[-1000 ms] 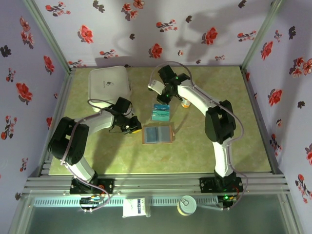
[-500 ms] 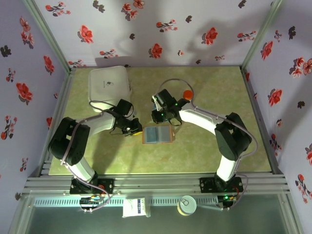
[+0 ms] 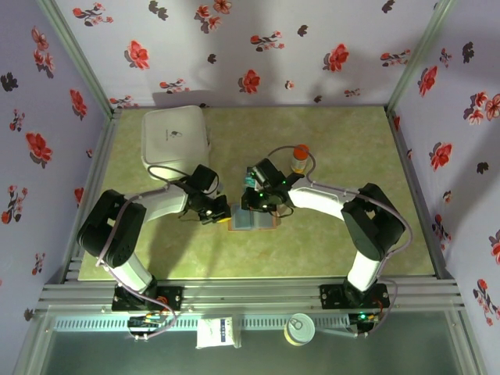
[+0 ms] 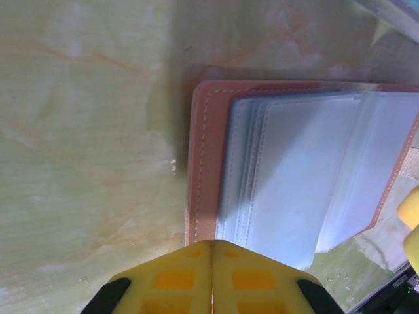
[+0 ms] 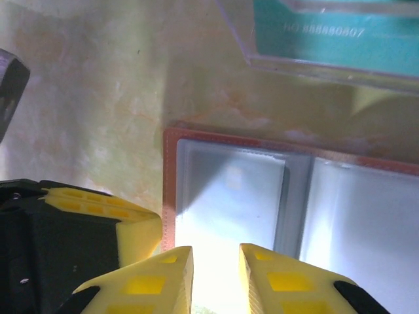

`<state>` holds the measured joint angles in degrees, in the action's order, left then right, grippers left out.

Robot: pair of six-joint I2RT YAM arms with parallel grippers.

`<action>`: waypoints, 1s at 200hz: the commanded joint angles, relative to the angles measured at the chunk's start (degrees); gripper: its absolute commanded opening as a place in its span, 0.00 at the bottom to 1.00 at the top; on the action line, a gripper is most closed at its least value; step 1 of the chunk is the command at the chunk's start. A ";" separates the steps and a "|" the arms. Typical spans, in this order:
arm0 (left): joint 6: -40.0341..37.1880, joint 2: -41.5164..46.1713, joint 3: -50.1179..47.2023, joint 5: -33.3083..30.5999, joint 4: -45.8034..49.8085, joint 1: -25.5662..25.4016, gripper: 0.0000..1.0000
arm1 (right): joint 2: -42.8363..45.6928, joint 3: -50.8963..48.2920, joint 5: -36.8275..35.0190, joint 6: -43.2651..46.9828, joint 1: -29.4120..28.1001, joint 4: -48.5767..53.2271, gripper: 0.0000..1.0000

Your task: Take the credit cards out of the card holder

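Right now the card holder (image 3: 264, 223) lies open and flat on the green marbled table (image 3: 351, 133), near the middle, between the two arms. In the left wrist view its brown stitched rim (image 4: 200, 163) frames a fan of clear plastic pockets, which look pale and empty from here. The left gripper (image 4: 211, 261) has its yellow fingers pressed together with no gap between them, their tips over the holder's near brown edge; whether they pinch that edge I cannot tell. From above, the left gripper (image 3: 220, 213) sits at the holder's left side.

The right gripper (image 5: 215, 256) hangs over the holder's left page of pockets with its jaws slightly parted and nothing seen between them. A teal credit card (image 5: 327, 29) lies just beyond the holder, inside a clear plastic case. A white square box (image 3: 176, 134) stands at the far left, and an orange-capped bottle (image 3: 298, 158) stands behind the right arm.
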<state>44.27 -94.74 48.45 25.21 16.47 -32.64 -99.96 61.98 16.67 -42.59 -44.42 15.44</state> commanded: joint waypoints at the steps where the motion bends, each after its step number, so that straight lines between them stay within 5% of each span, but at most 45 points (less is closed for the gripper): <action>1: 0.69 1.26 -0.90 -0.52 -0.48 -0.43 0.06 | -0.15 -0.41 3.65 -3.20 -0.38 -3.31 0.27; 200: -0.52 -0.58 0.28 -0.97 1.38 -0.49 0.03 | -4.79 0.26 1.59 -2.28 -0.38 1.07 0.26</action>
<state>44.58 -94.76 48.10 25.04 16.34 -32.80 -103.96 61.93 19.53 -45.08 -44.53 14.09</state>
